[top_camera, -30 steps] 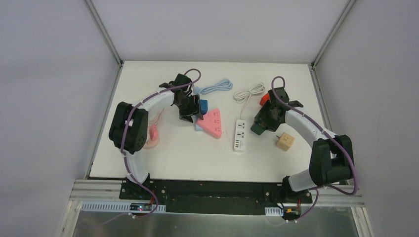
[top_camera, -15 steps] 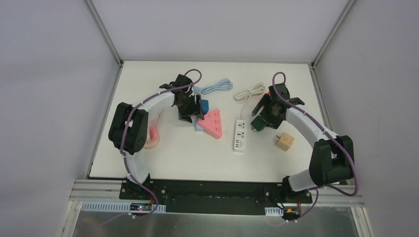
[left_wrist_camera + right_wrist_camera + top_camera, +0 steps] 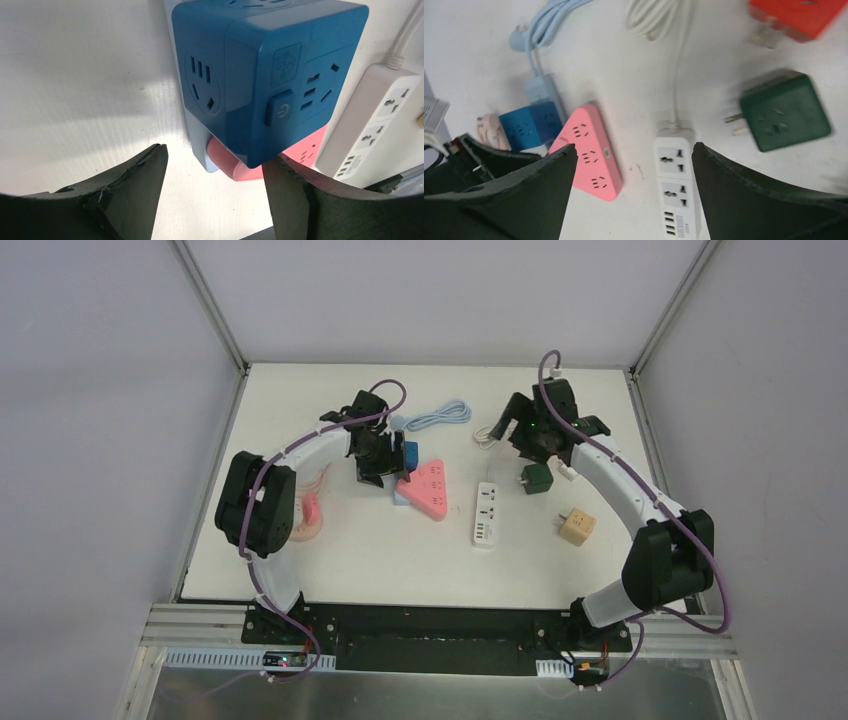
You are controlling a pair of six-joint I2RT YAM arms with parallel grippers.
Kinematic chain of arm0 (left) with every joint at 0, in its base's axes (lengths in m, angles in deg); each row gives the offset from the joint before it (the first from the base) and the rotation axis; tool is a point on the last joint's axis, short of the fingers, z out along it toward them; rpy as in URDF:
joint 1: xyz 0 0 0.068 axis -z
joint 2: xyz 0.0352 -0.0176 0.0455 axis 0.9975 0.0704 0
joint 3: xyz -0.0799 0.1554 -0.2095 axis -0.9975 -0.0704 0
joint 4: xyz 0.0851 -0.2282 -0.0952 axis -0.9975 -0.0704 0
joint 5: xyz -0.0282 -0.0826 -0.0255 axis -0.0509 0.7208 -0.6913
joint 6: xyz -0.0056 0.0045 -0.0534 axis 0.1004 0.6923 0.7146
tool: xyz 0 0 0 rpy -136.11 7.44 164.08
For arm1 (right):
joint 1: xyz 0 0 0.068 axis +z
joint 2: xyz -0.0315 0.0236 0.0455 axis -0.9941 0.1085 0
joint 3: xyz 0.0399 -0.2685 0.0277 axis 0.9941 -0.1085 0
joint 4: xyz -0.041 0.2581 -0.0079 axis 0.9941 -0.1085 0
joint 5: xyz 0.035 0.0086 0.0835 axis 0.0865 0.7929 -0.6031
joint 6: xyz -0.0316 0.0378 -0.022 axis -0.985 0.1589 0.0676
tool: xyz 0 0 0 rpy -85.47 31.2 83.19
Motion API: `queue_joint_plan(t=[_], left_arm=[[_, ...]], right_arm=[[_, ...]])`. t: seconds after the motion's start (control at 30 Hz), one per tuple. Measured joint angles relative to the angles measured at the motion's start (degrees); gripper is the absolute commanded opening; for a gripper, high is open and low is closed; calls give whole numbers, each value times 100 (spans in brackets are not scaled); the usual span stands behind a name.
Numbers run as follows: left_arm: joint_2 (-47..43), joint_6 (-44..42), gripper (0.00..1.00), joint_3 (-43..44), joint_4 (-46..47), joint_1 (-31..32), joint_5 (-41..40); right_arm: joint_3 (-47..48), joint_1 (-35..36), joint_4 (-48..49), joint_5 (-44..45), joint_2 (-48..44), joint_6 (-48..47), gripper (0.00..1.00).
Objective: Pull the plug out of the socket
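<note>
A dark green plug cube [image 3: 536, 478] [image 3: 785, 111] lies loose on the table with its prongs bare, just right of the white socket strip [image 3: 485, 512] [image 3: 675, 185] and apart from it. My right gripper [image 3: 523, 430] [image 3: 634, 150] hangs above them, open and holding nothing. A blue cube adapter [image 3: 408, 457] [image 3: 265, 75] stands on a light-blue strip [image 3: 197, 145] next to the pink triangular socket [image 3: 428, 488] [image 3: 591, 152]. My left gripper [image 3: 376, 472] [image 3: 215, 160] is open beside the blue cube, its right finger close to the cube's lower corner.
A red plug cube [image 3: 796, 17] lies beyond the green one. A tan cube [image 3: 577, 528] sits at the right. Coiled white cable [image 3: 503, 426] and light-blue cable [image 3: 440, 416] lie at the back. A pink object [image 3: 310, 515] rests by the left arm.
My right gripper opened, let go of the green plug cube onto the table and rose toward the back. My left gripper opened wider beside the blue cube.
</note>
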Motion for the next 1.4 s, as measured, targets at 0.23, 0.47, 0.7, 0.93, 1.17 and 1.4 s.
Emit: queue_joint_plan(t=[0.23,0.47,0.7,0.93,1.17,1.4], left_arm=[[-234,2,73,-162,216,-15,-146],[-501,33,71,-374,398,-131,-79],[-605,109,60,-446,446,-361,61],[-605,372,51,-662,599,-551,483],[-511,704,41,-831,997,-614,968],[-72,911,31,-846,1320,-614,1110]], right_arm=[[811,896,511,-597,1043,-162,88],[1508,1556,798,-1008,2166,-160,88],[2009,1823,809,-1237,2669,-188,89],[2345,1980,820,-1248,2990,-315,89],[2651,2159,719,-1043,3388,-409,80],[2894,2177,577,-881,3657,-398,56]])
